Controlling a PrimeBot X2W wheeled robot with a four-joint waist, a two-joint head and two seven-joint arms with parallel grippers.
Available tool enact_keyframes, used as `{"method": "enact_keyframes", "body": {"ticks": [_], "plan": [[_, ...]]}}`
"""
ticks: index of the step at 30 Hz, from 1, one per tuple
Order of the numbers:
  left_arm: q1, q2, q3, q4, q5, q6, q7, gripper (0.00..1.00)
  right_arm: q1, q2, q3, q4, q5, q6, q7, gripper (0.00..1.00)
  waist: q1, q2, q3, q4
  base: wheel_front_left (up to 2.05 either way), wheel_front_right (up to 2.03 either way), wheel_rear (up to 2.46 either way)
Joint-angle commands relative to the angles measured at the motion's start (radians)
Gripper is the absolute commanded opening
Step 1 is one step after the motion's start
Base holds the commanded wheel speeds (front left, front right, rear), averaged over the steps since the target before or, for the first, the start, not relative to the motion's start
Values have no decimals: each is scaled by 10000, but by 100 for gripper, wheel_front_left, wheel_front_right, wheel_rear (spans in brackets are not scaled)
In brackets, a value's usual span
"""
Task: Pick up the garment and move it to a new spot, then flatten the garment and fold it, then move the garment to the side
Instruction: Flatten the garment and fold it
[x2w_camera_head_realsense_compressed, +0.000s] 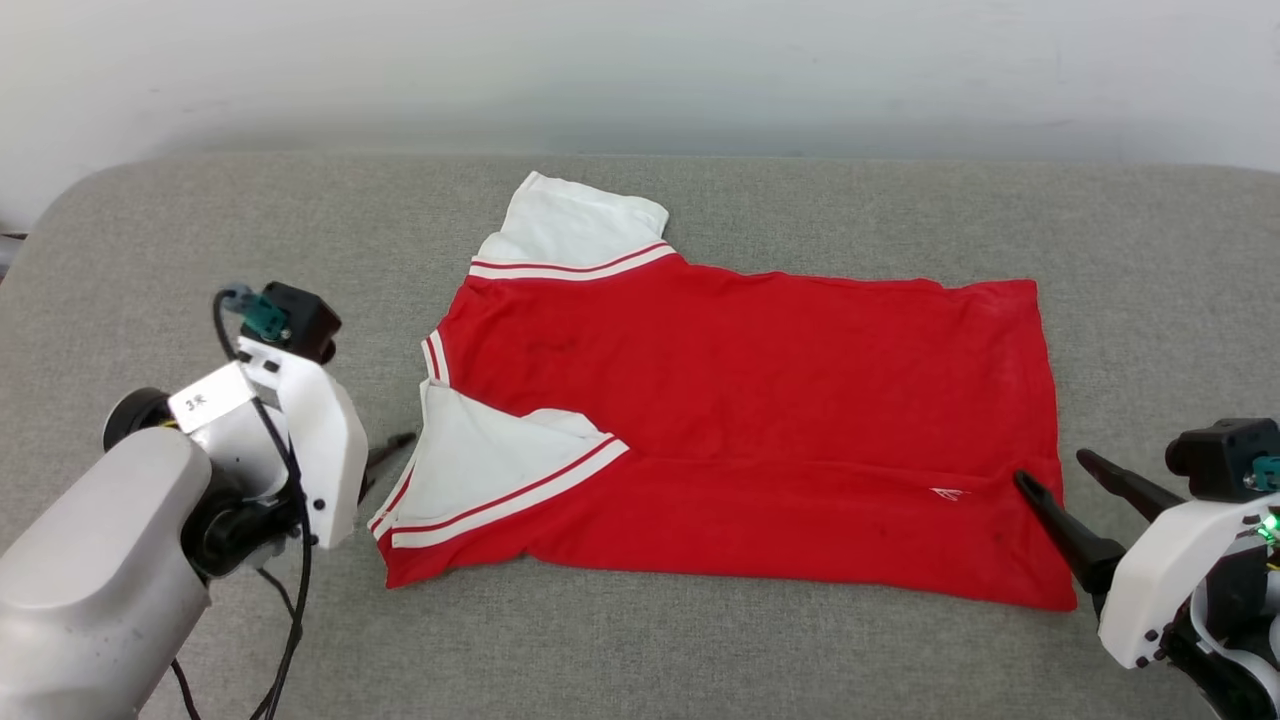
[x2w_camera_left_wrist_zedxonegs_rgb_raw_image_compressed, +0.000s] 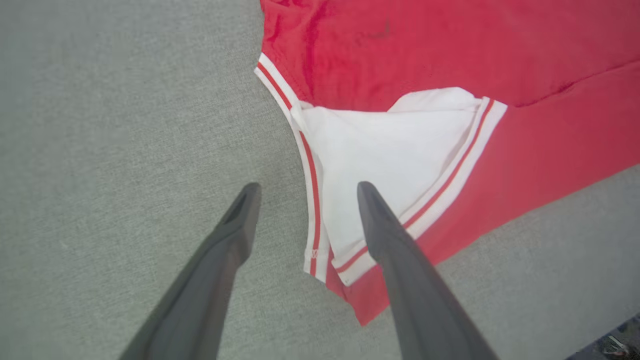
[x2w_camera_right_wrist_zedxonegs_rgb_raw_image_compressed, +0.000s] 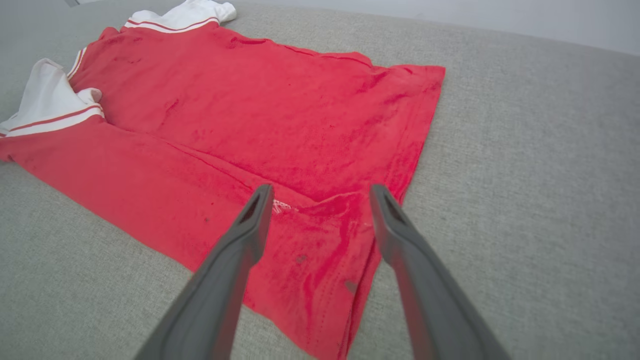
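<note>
Red garment lies flat, part-folded, mid grey cushion, collar twd left edge. L gripper wide open, empty, over white sleeve. R gripper wide open, empty, at hem.

Worktop: grey woven fabric cover, rounded far-left corner. Plain pale wall behind its far edge.

Seen from the head, left jaws mostly masked by their white wrist casing; right arm cropped at the frame's corner. Too small to read: white mark near the shirt hem.
</note>
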Motion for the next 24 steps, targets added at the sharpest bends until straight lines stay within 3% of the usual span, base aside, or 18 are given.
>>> {"method": "enact_keyframes", "body": {"ticks": [1,5,9,24], "plan": [[-69,93,-115,-126,-87,-5,330,100,95,100,-53,-95,-41,-9,53,100,1,0,-18,-22,0,0,0],[13,410,-433,-519,-384,-5,1498,100,231,215,-181,-298,-147,-11,258,100,1,0,-4,-123,0,0,0],[284,539,-568,-452,-612,44,2002,100,207,360,-284,-462,-217,-9,421,100,1,0,118,-267,0,0,0],[1270,-180,-1334,1132,-681,61,1769,100,-224,535,-179,-500,-235,-11,616,100,1,0,626,-663,0,0,0]]}}
